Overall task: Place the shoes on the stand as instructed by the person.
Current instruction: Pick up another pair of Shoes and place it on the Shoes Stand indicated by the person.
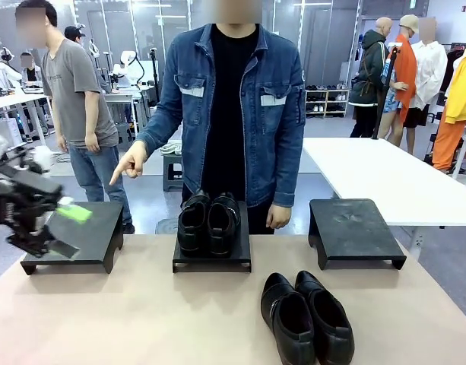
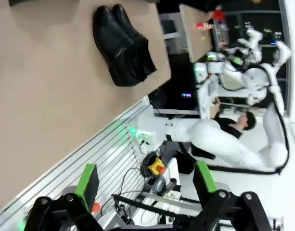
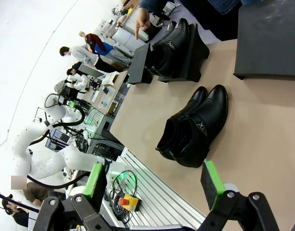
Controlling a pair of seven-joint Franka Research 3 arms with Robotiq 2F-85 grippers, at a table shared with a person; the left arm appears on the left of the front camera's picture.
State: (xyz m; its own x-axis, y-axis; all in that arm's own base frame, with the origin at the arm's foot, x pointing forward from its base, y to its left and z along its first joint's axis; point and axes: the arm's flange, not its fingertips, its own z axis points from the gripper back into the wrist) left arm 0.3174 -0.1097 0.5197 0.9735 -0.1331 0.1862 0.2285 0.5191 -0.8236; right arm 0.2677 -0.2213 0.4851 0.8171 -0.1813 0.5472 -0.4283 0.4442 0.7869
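**Q:** What is on the table [image 1: 141, 319], and what is in the way?

**A:** Three low black stands sit in a row along the far side. The middle stand [image 1: 211, 262] holds a pair of glossy black shoes [image 1: 208, 223], side by side with toes toward the person. A second pair of shoes [image 1: 305, 319] lies on the bare tabletop near the robot's edge. It sits in front of the gap between the middle stand and the right stand [image 1: 354, 228].

The left gripper [image 1: 69, 230] comes in from the left and covers the far left corner of the left stand [image 1: 96, 228].

**Q:** Where is the person?

**A:** The person [image 1: 233, 99] stands behind the middle stand. Their pointing hand [image 1: 130, 163] aims a finger down toward the left stand. The stand and the shoes on it hide the person's legs.

**Q:** What is hard to make out?

**A:** The left gripper is blurred in the front view. It seems to hover at the left stand without touching it. The bottom edge cuts off the heels of the second pair.

**Q:** And the claws?

**A:** In the left wrist view the green-padded fingers stand wide apart, gripping no shoe. The right gripper [image 3: 154, 185] is also spread wide and empty, with the second pair on the table beyond it.
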